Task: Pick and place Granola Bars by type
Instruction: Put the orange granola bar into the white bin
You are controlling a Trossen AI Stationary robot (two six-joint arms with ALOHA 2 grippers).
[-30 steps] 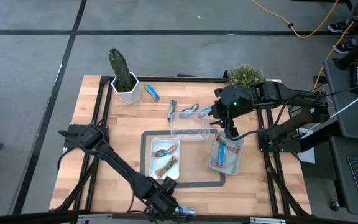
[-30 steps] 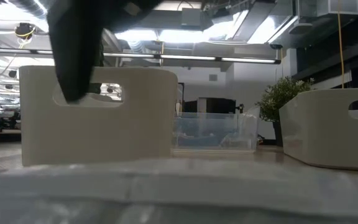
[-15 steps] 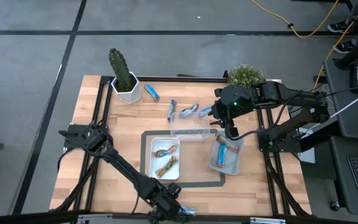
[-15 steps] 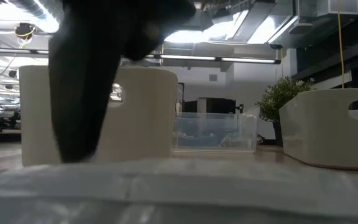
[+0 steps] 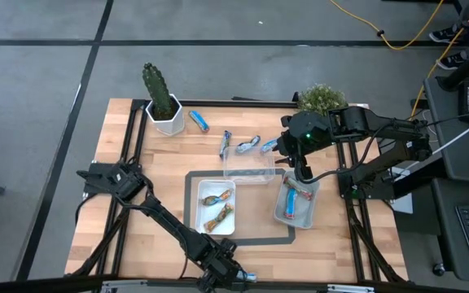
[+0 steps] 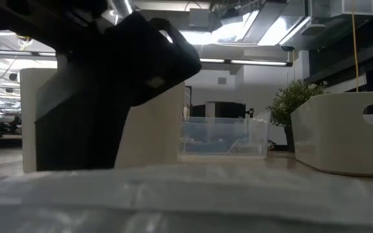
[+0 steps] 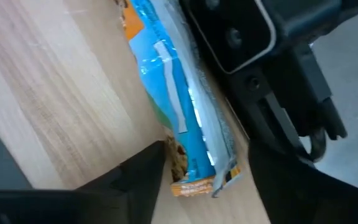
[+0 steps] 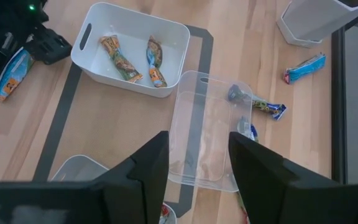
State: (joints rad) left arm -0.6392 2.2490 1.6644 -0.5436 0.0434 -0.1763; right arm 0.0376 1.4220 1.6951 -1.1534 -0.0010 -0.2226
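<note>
A blue and orange granola bar [image 7: 179, 106] lies flat on the wood at the table's near edge [image 5: 245, 277]. My left gripper [image 5: 222, 275] is low over it, open, with one finger on each side of the bar's orange end [image 7: 194, 183]; it fills the left part of the low view [image 6: 109, 97]. My right gripper [image 5: 301, 172] hangs open [image 8: 197, 180] above the right white tray [image 5: 286, 213], which holds blue-red bars. The left white tray [image 5: 195, 213] holds two gold-brown bars [image 8: 132, 59]. Several loose bars [image 5: 247, 145] lie behind the clear tray [image 5: 248, 165], and a blue one [image 5: 199, 121] lies by the cactus pot. My left gripper has its fingers [image 7: 145, 174] level with the table on both sides of the bar's orange end [image 7: 194, 183]. I cannot tell whether either finger touches the wrapper. The bar lies flat on the wood.
A potted cactus [image 5: 161, 102] stands at the far left and a small bushy plant [image 5: 320, 98] at the far right. A dark camera mount [image 7: 247, 43] sits right beside the bar at the near edge. A dark frame line [image 5: 243, 240] surrounds the trays.
My left gripper has come down and moved a little toward the near edge and the bar, growing much larger in the low view. The right arm and the bars have stayed where they were.
</note>
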